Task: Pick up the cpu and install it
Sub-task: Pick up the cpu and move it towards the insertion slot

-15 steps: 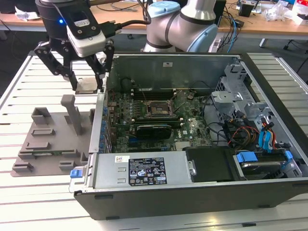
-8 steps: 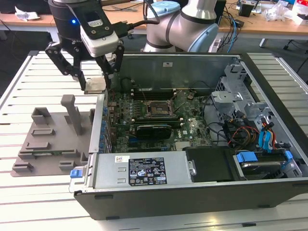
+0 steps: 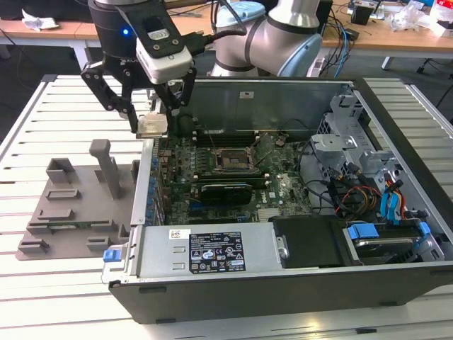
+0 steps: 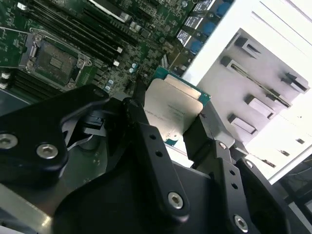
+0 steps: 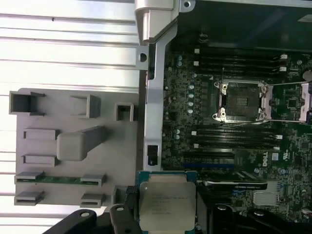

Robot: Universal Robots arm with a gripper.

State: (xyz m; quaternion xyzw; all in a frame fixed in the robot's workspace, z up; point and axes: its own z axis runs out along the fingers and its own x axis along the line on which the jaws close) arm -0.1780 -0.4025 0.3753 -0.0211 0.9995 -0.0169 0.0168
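Silver-topped, the cpu (image 3: 151, 127) lies flat, pinched in the gripper (image 3: 153, 115) (over the rim of the computer case (image 3: 283, 287)), the open CPU socket (image 3: 231, 160) well apart toward the exterior view's right.

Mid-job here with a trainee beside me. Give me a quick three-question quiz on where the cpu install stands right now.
1. True or false: the cpu already sits in the motherboard socket.
2. Multiple choice: the gripper has its jaws A) open, holding nothing; B) shut on the cpu; C) shut on a screwdriver.
3. Fill in: in the first wrist view, the motherboard socket, with its frame swung open, is ___ (empty or filled).

Key: 1 false; 2 B; 3 empty.
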